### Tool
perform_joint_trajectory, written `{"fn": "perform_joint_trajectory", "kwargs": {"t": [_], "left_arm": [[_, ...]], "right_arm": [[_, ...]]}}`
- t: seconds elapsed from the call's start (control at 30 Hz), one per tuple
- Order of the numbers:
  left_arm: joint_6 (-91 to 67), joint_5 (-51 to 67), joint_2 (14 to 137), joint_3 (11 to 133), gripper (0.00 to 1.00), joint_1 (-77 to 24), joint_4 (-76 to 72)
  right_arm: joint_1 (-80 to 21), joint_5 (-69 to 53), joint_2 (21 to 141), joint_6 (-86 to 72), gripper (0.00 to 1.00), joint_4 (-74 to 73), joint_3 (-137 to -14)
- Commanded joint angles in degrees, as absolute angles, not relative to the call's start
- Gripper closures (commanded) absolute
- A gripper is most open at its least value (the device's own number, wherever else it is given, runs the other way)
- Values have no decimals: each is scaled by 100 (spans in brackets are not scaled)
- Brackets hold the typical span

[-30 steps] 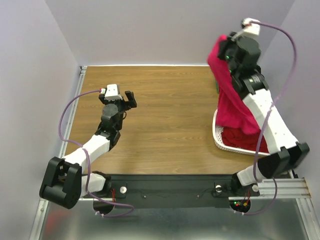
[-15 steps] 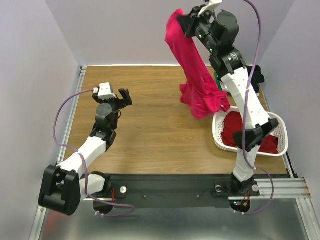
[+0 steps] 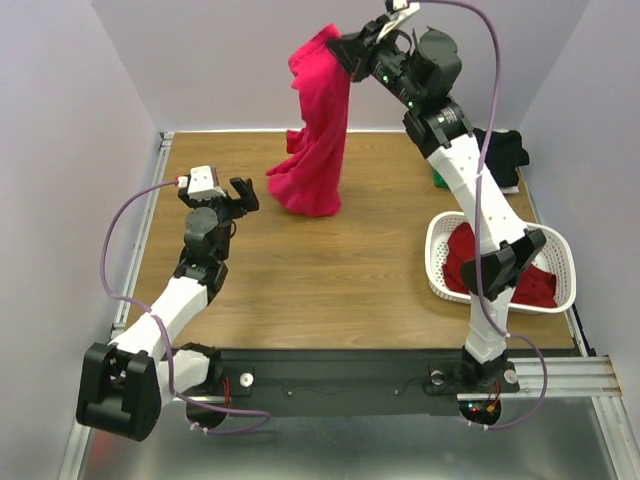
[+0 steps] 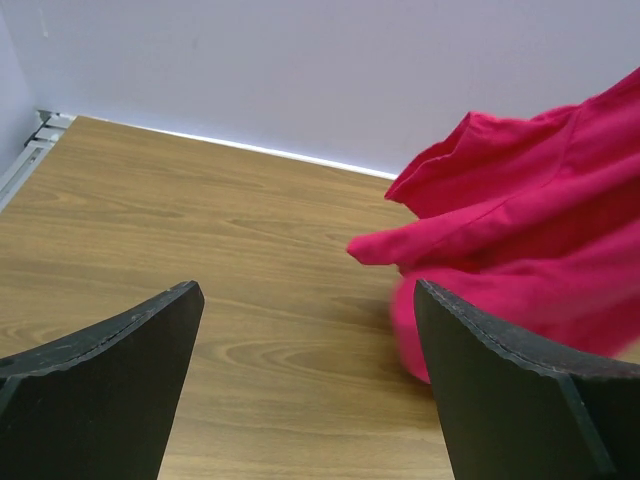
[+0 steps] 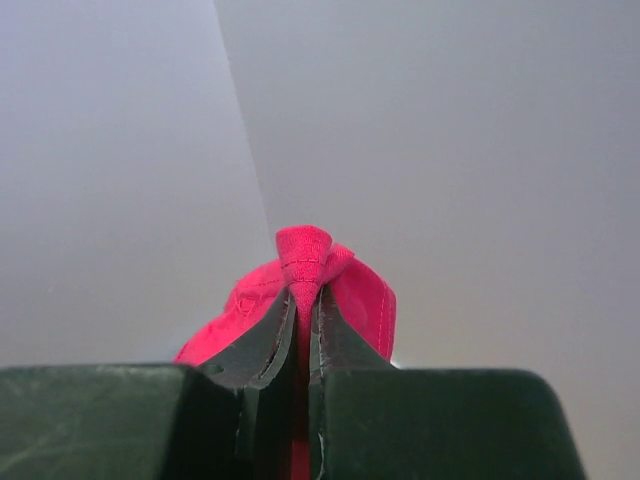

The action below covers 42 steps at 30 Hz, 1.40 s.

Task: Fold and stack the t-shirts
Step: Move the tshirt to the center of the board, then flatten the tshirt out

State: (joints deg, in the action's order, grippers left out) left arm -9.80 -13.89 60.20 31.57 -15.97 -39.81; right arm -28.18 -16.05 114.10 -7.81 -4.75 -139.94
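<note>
Right wrist: right tool [image 5: 304,302] pinching pink-red t-shirt [image 5: 362,300]

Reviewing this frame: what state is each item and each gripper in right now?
pink-red t-shirt, hanging bunched from the right gripper, over the table.
right gripper, shut on the pink-red t-shirt's top fold, raised high.
left gripper, open, empty, well above the table.
darker red t-shirt, crumpled in the basket.
basket, upright on the table.
black t-shirt, folded, lying at the far right.
</note>
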Motion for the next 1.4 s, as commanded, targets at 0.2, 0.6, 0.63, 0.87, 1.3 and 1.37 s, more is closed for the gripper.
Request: {"fn": "perform_joint_trajectory", "kwargs": {"t": [0.2,0.6,0.63,0.87,1.3,1.37], "left_arm": [[-1222,-1309,6397,3506,1,-1336,-4368],[-967,-1142,8410,4753,4,-1572,-4325],[-967,-1125,8655,4851,5,-1591,-4298],[-1098,-1047,9929,6097,10,-1433,-3595],[-1494,519,11092,6978,25,-1055,-3331],[-1477,615,11170,7057,25,-1116,-3366]], "right_arm": [[-2848,1974,10178,-957,86,185,-9856],[-2830,3164,9853,-1433,0,491,-6655],[-2821,3164,9835,-1450,0,658,-6566],[-2593,2086,9431,-1406,0,1730,-5548],[-2259,1029,9430,-1476,0,2197,-5159],[-2206,958,9570,-1512,0,2206,-5177]]}}
